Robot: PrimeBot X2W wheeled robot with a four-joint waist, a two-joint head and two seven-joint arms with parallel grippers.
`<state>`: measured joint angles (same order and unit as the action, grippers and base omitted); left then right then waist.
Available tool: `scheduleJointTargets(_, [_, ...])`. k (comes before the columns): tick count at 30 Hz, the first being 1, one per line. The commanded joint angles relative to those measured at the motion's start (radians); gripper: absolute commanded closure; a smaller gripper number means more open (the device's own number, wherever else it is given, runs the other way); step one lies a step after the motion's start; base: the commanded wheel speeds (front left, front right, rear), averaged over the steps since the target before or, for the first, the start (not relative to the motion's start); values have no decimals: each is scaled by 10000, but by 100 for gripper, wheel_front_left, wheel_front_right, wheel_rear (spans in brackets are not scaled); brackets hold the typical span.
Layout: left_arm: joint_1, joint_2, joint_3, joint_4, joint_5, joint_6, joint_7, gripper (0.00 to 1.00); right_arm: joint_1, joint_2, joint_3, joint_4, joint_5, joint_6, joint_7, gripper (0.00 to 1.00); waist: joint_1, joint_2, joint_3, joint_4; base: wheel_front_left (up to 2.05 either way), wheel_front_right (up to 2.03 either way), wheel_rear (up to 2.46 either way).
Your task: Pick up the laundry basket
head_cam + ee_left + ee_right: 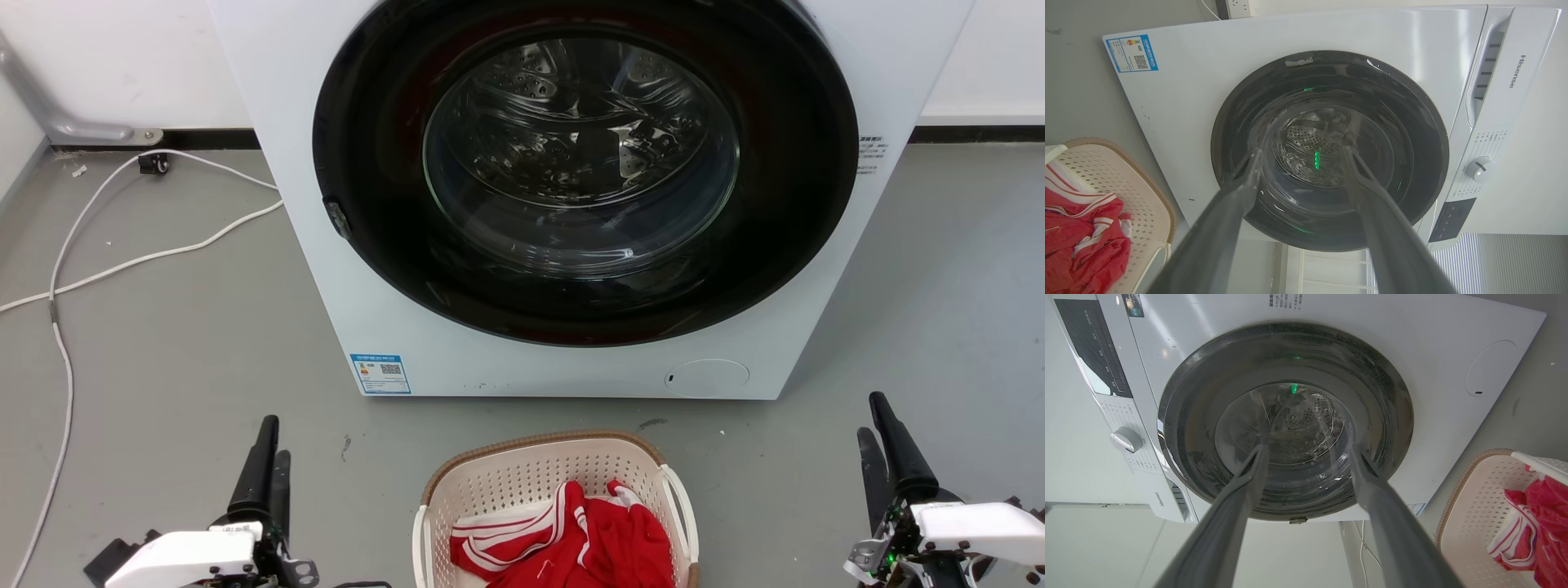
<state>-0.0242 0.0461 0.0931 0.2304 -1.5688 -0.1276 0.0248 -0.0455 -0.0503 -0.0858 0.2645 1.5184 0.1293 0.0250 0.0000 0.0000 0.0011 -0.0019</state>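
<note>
Laundry corner, home-like or a test room, can't tell which. Front-load washing machine [506, 367] stands against a plain white wall [122, 57] with dark skirting [204, 139]. Bare grey floor [180, 343], loose white cable [204, 242] on it. Wall socket [1238, 6] nearby. Laundry basket [522, 474] with a red garment [604, 547] sits in front of the machine.

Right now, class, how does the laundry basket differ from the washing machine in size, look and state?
Size: the laundry basket is far smaller than the washing machine. Look: the basket is cream, perforated, brown-rimmed; the machine is smooth white with a dark round door. State: the basket lies open, holding a red garment; the machine's door is shut. Both stand on the grey floor.
</note>
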Motion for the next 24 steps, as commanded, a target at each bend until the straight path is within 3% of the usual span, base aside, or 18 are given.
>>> scheduleJointTargets(1, [-47,34,133,-241,328,-11,-146,0,-145,-25,-34,-130,-499,14,-156,0,0,0,0,2,0,0,0])
scheduleJointTargets(6, [-20,36,375,-320,769,18,-310,0,-202,-25,-178,-265,-1413,14,-320,0,0,0,6,12,0,0,0])
scheduleJointTargets(16, [-44,39,886,-1102,2366,267,-692,0,-287,-22,-297,-1630,-4537,15,-706,0,0,0,56,32,0,0,0])
scheduleJointTargets(24, [119,41,635,-2016,4086,539,-974,0,-261,-20,-66,-2492,-6807,17,-986,0,0,0,96,31,0,0,0])
